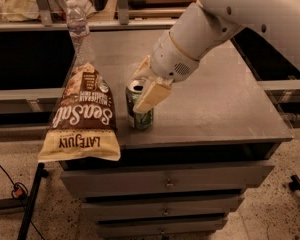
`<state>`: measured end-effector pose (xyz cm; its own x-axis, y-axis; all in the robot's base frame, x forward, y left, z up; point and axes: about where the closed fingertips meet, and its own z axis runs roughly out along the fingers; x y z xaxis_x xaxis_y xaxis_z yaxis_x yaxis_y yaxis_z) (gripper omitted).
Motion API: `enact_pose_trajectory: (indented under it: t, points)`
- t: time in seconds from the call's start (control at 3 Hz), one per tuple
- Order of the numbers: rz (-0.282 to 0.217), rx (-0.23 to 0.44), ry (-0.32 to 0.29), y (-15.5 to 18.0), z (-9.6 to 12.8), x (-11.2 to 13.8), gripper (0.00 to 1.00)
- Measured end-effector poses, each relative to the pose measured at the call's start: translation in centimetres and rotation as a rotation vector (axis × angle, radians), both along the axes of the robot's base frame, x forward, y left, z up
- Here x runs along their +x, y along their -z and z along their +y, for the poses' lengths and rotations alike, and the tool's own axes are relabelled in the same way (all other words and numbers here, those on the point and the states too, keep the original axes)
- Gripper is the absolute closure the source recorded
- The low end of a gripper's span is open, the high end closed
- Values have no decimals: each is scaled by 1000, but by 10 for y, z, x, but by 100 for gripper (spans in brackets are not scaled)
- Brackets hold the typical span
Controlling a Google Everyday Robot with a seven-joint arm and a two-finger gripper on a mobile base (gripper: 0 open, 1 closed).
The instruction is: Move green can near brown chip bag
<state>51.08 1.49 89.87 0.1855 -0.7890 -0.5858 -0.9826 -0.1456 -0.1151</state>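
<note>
Starting far to the left of the gripper, we see the brown chip bag (82, 116) lying on the table (215, 104). Its cream band hangs past the front edge and its lettering reads upside down from our side. Behind the bag, to the left of the gripper and farther back, a clear water bottle (77, 29) stands upright near the table's rear left corner, its base hidden by the top of the bag.

A narrow strip of bare table separates the bag's right edge from the green can (140, 115), so the two sit near each other without touching. The can is upright, close to the front edge, with its silver top and opening facing up. We cannot tell whether its base rests on the table or hangs just above it.

The gripper (138, 91) is wide open around the can's upper part, not holding it. One cream finger crosses the can's near side at a slant, and the other shows behind the rim.

Up and to the right of the gripper, the white arm (230, 19) runs back out of view. Below the gripper, grey drawers (165, 184) fill the table's front.
</note>
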Motion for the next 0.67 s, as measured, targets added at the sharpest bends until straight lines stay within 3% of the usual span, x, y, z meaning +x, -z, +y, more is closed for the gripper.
enact_pose_trajectory:
  t: [0.33,0.67]
  points:
    - [-6,-4,-44,2,19,-4,0]
    - [-6,-4,-44,2,19,-4,0]
